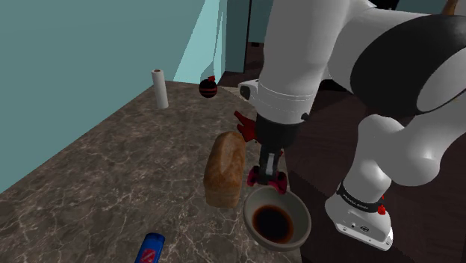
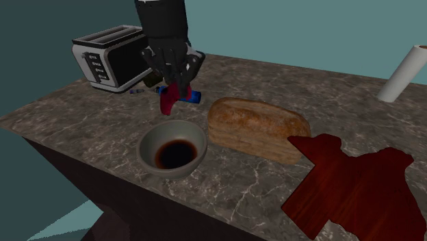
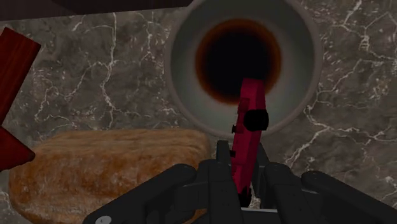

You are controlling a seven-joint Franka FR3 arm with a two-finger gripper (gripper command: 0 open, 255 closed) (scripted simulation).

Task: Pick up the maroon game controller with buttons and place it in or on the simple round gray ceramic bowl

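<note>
marble-patterned brown counter point(image 1: 104, 172) filled the left and middle of the shoulder view. the white arm came down from the upper right, and its black gripper point(image 1: 267, 170) pointed downward at centre frame, clamped on a crimson game controller point(image 1: 269, 180). the controller hung just above the far rim of a grey bowl point(image 1: 302, 218) with a dark brown centre, which sat at lower centre by the counter's edge. a brown loaf of bread point(image 1: 225, 169) stood just left of the bowl. a white paper roll point(image 1: 160, 88) and a dark round object point(image 1: 208, 88) were at the upper middle, and a blue can point(image 1: 149, 249) lay at the bottom edge.

in the second exterior view the gripper point(image 2: 174, 74) hung at upper centre-left with the controller point(image 2: 168, 100) dangling from it, clear of the counter point(image 2: 82, 123) and above the bowl point(image 2: 146, 145) in the frame. the loaf point(image 2: 256, 127) lay right of the bowl, and a dark red sheet point(image 2: 356, 185) covered the lower right. a toaster point(image 2: 109, 55) stood at upper left, the can point(image 2: 193, 96) behind the controller, the paper roll point(image 2: 404, 72) at the right edge.

in the wrist view the gripper point(image 3: 242, 167) had both fingers point(image 3: 222, 159) pressed against the controller point(image 3: 249, 124), held on edge, its far end overlapping the bowl's point(image 3: 299, 70) dark centre. the loaf point(image 3: 108, 165) lay beside the bowl, and the red sheet point(image 3: 16, 63) beyond the loaf.
</note>
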